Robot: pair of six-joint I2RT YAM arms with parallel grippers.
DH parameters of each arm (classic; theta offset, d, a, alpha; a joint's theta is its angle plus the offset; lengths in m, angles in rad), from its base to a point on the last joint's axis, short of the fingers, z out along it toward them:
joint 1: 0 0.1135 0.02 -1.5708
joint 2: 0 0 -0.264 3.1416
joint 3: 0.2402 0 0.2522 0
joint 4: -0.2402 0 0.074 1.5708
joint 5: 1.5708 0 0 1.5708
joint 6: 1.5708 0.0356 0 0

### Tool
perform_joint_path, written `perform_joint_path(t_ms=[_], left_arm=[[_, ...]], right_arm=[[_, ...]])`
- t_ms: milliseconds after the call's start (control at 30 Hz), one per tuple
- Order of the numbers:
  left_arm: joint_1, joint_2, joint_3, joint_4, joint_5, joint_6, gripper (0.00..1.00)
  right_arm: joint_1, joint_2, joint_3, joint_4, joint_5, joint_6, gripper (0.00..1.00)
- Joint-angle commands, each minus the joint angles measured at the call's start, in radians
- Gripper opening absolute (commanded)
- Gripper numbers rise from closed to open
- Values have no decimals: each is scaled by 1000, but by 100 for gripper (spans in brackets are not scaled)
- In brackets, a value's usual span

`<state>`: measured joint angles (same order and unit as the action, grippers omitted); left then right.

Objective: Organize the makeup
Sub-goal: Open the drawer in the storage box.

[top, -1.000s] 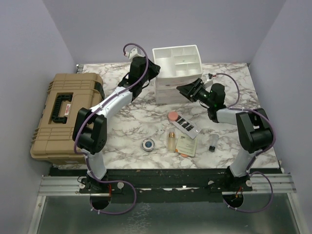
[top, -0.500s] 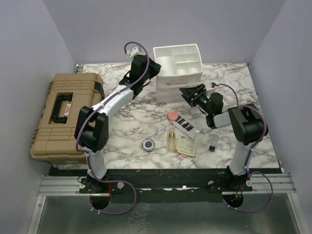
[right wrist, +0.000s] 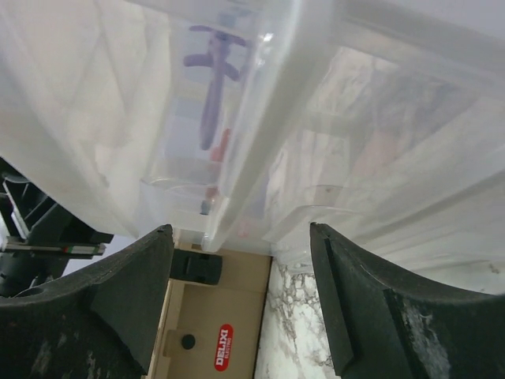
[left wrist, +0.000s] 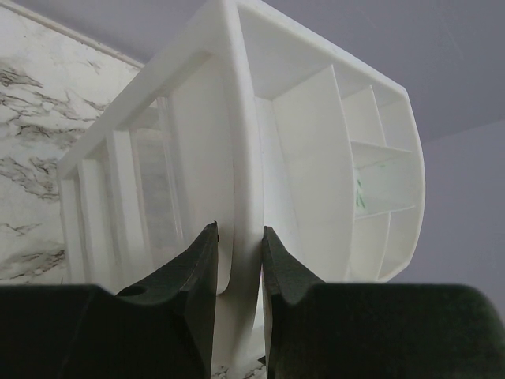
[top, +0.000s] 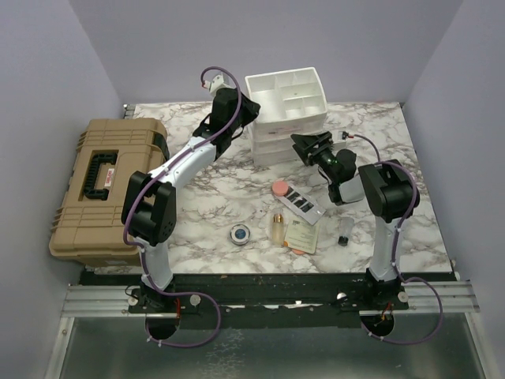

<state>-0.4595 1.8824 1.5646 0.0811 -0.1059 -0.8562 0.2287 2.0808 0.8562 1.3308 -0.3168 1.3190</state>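
Observation:
The makeup lies on the marble table near the front: a round blue compact (top: 239,234), a small amber bottle (top: 277,226), a pink round puff (top: 278,188), a black strip palette (top: 300,203), a cream sachet (top: 303,234) and a tiny dark vial (top: 345,235). My left gripper (top: 248,111) is shut on the left rim of the white organizer (top: 286,95); the left wrist view shows the jaws (left wrist: 237,249) pinching that wall (left wrist: 239,158). My right gripper (top: 304,147) is open, its fingers either side of a clear drawer front (right wrist: 260,134) of the organizer.
A big tan hard case (top: 102,185) sits closed at the left of the table; it also shows in the right wrist view (right wrist: 225,332). The organizer stands at the back middle near the rear wall. Bare marble lies between the case and the makeup.
My right gripper has moved down to the organizer's drawers. The organizer has barely moved. The makeup has not moved.

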Motion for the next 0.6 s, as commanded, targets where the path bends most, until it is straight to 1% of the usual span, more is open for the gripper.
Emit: perform_joint_path(t_ms=[0, 133, 267, 400, 467, 567], left_arm=[[-4, 29, 16, -16, 13, -63, 6], [-4, 26, 8, -15, 15, -67, 6], [-4, 20, 3, -15, 17, -68, 5], [-4, 21, 1, -15, 17, -70, 5], [-4, 23, 1, -15, 19, -72, 5], [-4, 24, -2, -15, 16, -75, 5]], right_arm=[[-2, 35, 16, 53, 50, -4, 76], [1, 61, 43, 61, 51, -9, 76], [2, 119, 94, 133, 37, 35, 76], [4, 136, 107, 159, 60, 34, 76], [4, 156, 119, 220, 42, 35, 76], [8, 192, 134, 332, 32, 84, 76]])
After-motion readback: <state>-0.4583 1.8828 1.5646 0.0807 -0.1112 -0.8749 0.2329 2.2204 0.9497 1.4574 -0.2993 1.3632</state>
